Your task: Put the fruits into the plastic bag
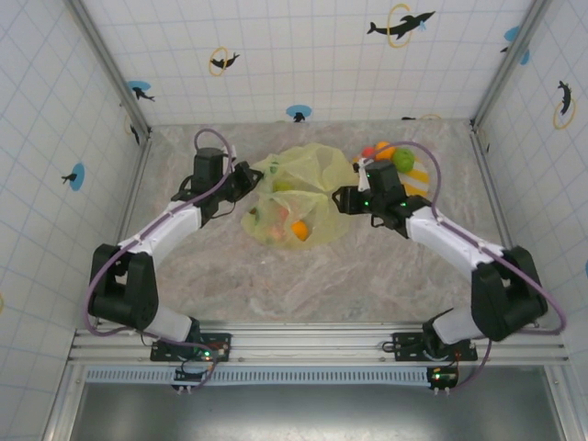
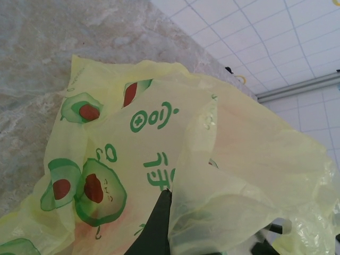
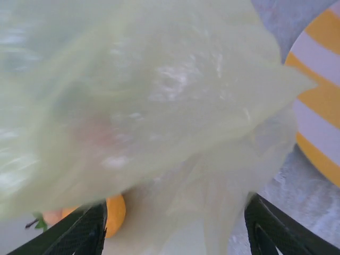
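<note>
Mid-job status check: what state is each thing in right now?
left pincer: shut on the plastic bag edge.
right pincer: open, bag film between its fingers.
plastic bag: crumpled, partly filled.
orange: inside the bag.
green apple: on the striped plate, not yet bagged.
striped plate: holding fruit.

The marbled grey-beige table carried the crumpled yellow-green plastic bag, spread on its surface in the upper middle of the overhead frame, and a yellow-and-white striped plate lying flat just right of it, toward the upper right.
</note>
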Available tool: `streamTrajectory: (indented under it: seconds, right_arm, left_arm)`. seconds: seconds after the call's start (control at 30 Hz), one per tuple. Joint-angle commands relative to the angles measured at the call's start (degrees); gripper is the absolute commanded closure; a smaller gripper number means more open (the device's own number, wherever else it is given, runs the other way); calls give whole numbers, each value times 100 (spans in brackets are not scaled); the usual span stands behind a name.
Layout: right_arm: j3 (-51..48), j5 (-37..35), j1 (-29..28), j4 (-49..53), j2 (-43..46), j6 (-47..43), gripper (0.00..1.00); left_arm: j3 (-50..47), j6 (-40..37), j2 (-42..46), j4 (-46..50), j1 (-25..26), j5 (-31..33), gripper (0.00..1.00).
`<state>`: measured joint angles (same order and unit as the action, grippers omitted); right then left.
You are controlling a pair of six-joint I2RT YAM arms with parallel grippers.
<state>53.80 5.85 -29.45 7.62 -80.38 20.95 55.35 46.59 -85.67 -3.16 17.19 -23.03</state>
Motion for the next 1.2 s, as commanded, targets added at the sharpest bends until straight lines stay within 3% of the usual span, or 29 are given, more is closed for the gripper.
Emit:
streamTrajectory:
  seconds: [0.0, 0.23, 0.5, 0.77, 1.17]
  right_arm:
    - [-242, -8, 118, 345, 676, -267, 28]
    - [-477, -395, 775, 314, 1241, -372, 22]
    - [32, -992, 1856, -21, -134, -442, 13]
    - [1363, -826, 1920, 80, -2094, -452, 6]
    - [2793, -991, 1891, 363, -3566, -503, 6]
  left_arm:
    - [-164, 78, -96, -221, 4, -223, 100]
    - [-276, 137, -25, -306, 3, -325, 100]
    - [-322, 184, 68, -361, 5, -371, 100]
    - [-337, 184, 112, -352, 3, -374, 100]
    - [-320, 184, 94, -310, 3, -391, 100]
